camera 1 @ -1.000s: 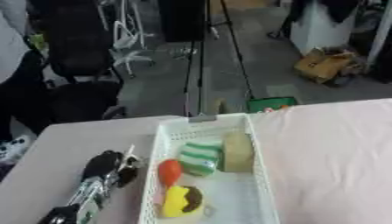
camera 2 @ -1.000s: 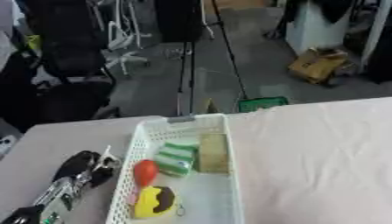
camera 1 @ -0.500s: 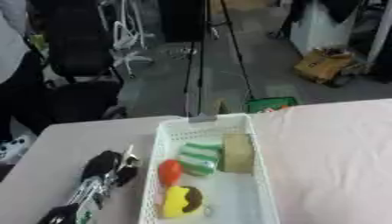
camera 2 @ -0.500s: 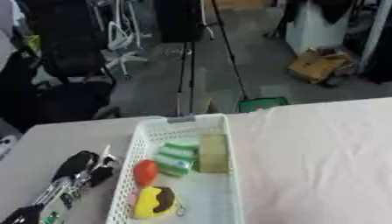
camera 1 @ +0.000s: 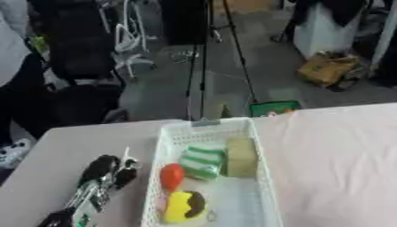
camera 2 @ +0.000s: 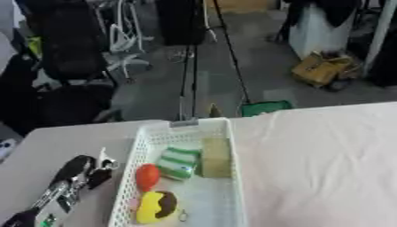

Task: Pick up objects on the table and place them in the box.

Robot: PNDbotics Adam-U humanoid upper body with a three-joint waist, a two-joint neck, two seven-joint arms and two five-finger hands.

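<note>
A white slotted box lies lengthwise on the pink table. Inside it are a tan block, a green-and-white striped piece, a red round thing and a yellow-and-brown toy. My left hand rests on the table just left of the box, fingers stretched toward the far edge, holding nothing. The right hand does not show in either view.
Beyond the table's far edge lie a grey floor, a black tripod, black chairs, a green item and a brown bag. A person's sleeve shows at the far left.
The pictures have shifted slightly as the camera moved. My left hand has turned slightly, and the things in the box stay where they were.
</note>
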